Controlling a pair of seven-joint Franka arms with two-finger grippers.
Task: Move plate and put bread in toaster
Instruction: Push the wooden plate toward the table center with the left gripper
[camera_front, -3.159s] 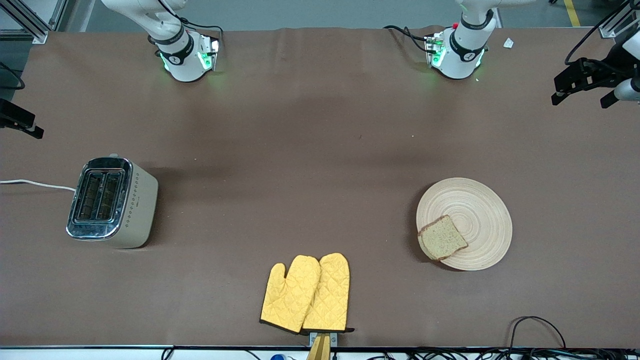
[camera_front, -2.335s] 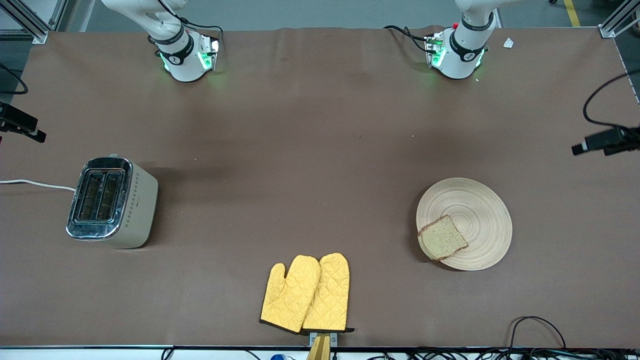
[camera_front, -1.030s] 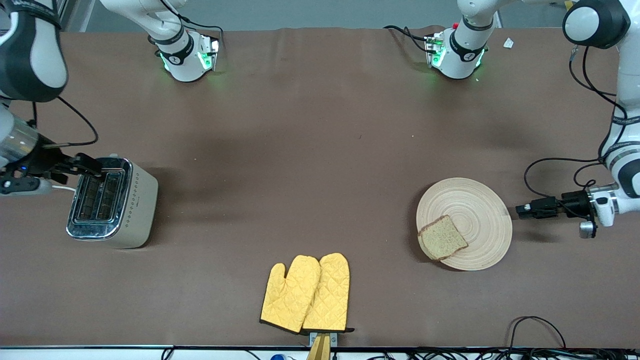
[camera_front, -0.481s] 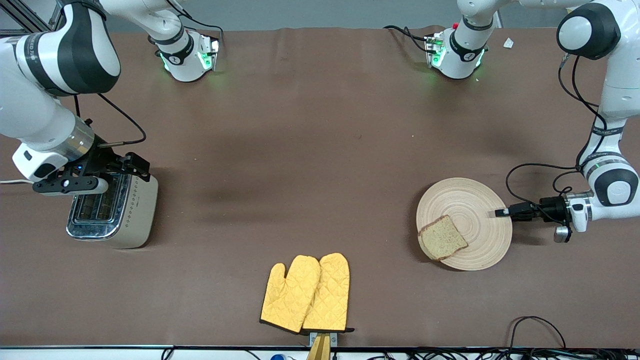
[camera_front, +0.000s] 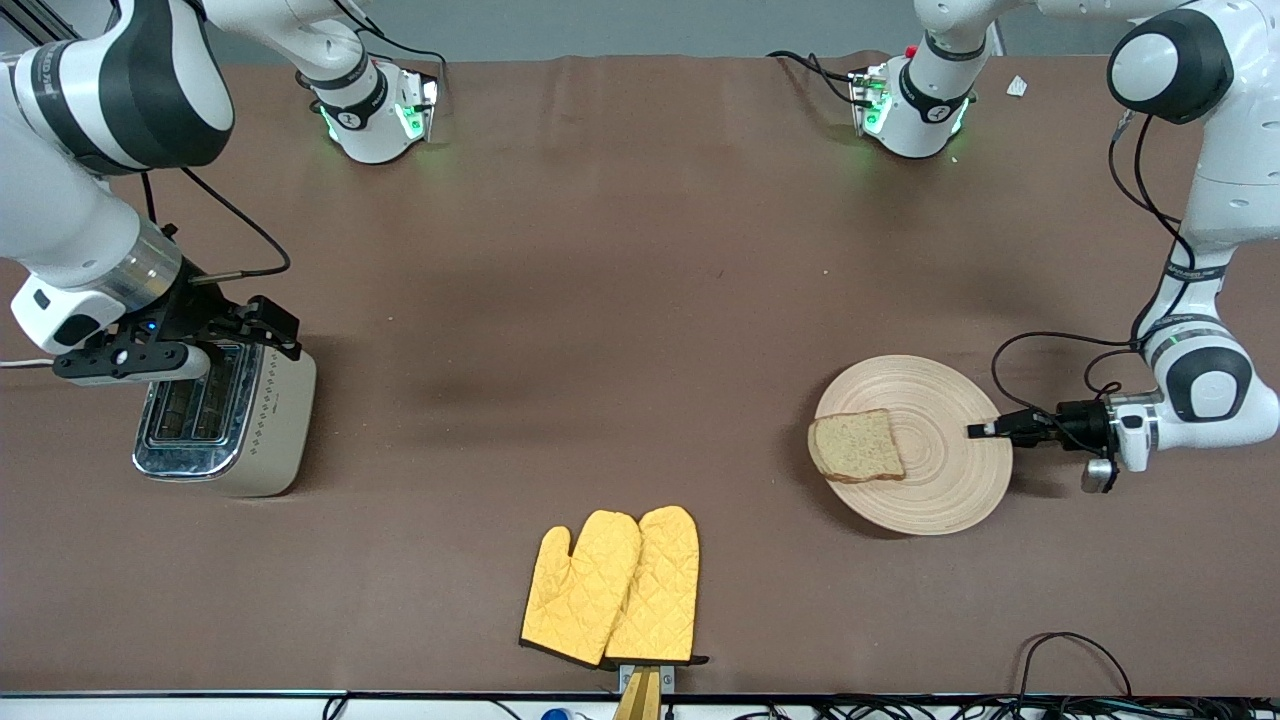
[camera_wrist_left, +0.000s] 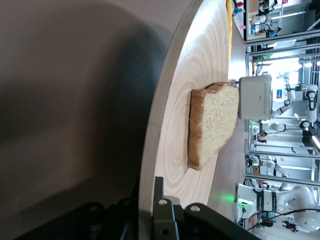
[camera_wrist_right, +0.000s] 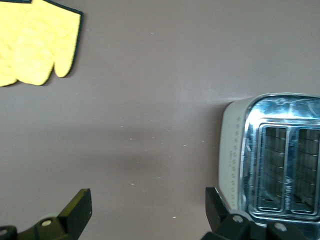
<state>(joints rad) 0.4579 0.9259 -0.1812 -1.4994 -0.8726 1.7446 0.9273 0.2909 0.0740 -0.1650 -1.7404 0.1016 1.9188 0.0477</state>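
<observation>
The left gripper (camera_front: 975, 431) has its fingers clenched on the round tan wooden plate's (camera_front: 950, 500) rim to drag it and the brown bread slice (camera_front: 856, 446) along the counter; the right gripper (camera_front: 262, 322) hangs released over the cream chrome-topped toaster (camera_front: 275, 420), ready

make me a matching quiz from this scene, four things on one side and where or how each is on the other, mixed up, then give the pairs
Things:
1. bread
2. plate
3. left tool
4. oven mitts

Places or states:
A. nearest the front camera, mid-table
B. shut on the rim of the plate
C. lying on the plate
D. on the table toward the left arm's end, held at its rim

Pairs: 1-C, 2-D, 3-B, 4-A
</observation>
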